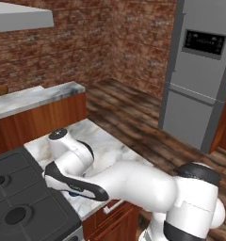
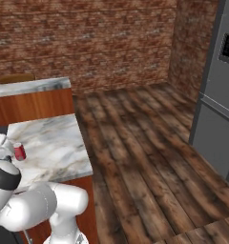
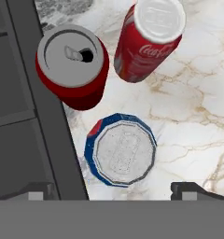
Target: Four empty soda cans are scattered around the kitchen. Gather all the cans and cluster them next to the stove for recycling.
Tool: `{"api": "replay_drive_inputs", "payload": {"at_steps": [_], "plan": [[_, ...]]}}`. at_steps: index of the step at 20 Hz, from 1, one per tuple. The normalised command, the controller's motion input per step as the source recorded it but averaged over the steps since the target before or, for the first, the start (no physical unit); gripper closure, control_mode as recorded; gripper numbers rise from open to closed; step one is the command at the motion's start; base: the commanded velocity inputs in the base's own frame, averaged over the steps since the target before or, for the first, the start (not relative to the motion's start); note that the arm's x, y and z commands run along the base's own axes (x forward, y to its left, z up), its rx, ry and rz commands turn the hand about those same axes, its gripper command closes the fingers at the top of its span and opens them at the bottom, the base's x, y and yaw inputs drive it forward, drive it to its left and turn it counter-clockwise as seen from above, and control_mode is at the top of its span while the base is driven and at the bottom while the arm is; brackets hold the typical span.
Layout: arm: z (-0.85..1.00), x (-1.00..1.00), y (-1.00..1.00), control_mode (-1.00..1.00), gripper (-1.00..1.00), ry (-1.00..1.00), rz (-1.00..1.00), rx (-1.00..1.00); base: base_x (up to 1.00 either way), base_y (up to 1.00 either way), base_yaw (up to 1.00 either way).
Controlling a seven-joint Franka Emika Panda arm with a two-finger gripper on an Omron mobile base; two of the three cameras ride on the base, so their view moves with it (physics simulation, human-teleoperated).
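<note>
Marble counter (image 3: 193, 116) with three cans
Blue can (image 3: 121, 156) lower centre, red can (image 3: 74, 70) upper left, Coca-Cola can (image 3: 149, 42) at top, all upright.

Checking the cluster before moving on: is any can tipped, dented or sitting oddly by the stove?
Nothing stands out. Three cans stand upright on the marble counter beside the stove: a red can with an open tab, a red cola can and a blue can below the open gripper. No dents or spills show.

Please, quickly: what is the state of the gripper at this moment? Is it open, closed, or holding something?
Gripper: open, holding nothing; the blue can stands free on the counter below its fingertips.
</note>
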Motion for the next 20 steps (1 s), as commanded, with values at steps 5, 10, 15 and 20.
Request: {"api": "replay_drive_inputs", "payload": {"at_steps": [5,10,15,20], "plan": [[0.24,-0.03,-0.30,-1.00,-1.00,-0.03,-0.10,-0.11,0.00,0.00,0.00],[0.56,-0.07,-0.47,-1.00,-1.00,-0.02,-0.07,-0.02,0.00,0.00,0.00],[0.57,-0.11,-0.60,-1.00,-1.00,0.00,-0.02,0.02,0.00,0.00,0.00],[0.12,-0.28,-0.70,-1.00,-1.00,0.02,-0.02,0.17,0.00,0.00,0.00]]}}
